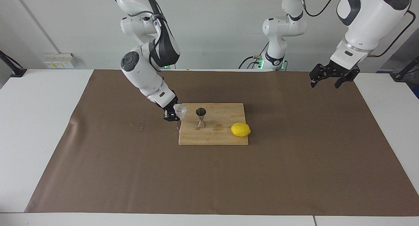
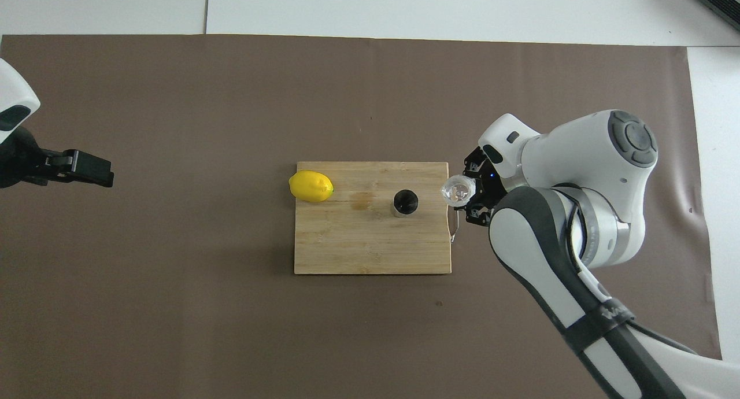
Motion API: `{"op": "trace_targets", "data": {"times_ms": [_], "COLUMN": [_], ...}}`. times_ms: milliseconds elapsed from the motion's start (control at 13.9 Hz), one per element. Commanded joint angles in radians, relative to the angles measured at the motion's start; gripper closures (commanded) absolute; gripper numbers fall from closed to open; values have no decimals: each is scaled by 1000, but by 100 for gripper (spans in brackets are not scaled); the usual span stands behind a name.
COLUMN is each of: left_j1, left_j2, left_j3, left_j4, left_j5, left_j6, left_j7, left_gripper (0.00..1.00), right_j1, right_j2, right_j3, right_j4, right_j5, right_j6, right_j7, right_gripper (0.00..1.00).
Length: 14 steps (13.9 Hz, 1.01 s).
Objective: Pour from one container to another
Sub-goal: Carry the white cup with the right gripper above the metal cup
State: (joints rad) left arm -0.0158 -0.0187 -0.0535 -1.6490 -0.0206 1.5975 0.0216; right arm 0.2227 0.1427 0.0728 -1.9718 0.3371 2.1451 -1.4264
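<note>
My right gripper is shut on the small frosted glass cup and holds it in the air over the handle edge of the wooden cutting board. The cup is beside the steel jigger and apart from it. The jigger stands upright on the board. In the overhead view the cup shows its open mouth beside the jigger, with the right gripper around it. My left gripper waits open and empty in the air over the left arm's end of the brown mat, also in the overhead view.
A yellow lemon lies on the board toward the left arm's end, beside a small brown stain. A few small specks lie on the brown mat toward the right arm's end.
</note>
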Motion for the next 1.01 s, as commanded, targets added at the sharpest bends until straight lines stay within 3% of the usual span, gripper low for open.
{"op": "trace_targets", "data": {"times_ms": [0, 432, 937], "left_j1": [8, 8, 8], "left_j2": [-17, -18, -17], "left_j3": [-2, -2, -2], "left_j4": [-9, -9, -9], "left_j5": [-6, -6, -6], "left_j6": [-14, -14, -13], "left_j7": [1, 1, 1], "left_gripper": [0, 0, 0], "right_j1": [27, 139, 196], "right_j2": [12, 23, 21], "right_j3": [1, 1, 5], "right_j4": [42, 82, 91], "right_j5": [-67, -288, -492], "right_j6": [-5, -5, -13], "right_j7": [67, 227, 265], "right_gripper": [90, 90, 91]}}
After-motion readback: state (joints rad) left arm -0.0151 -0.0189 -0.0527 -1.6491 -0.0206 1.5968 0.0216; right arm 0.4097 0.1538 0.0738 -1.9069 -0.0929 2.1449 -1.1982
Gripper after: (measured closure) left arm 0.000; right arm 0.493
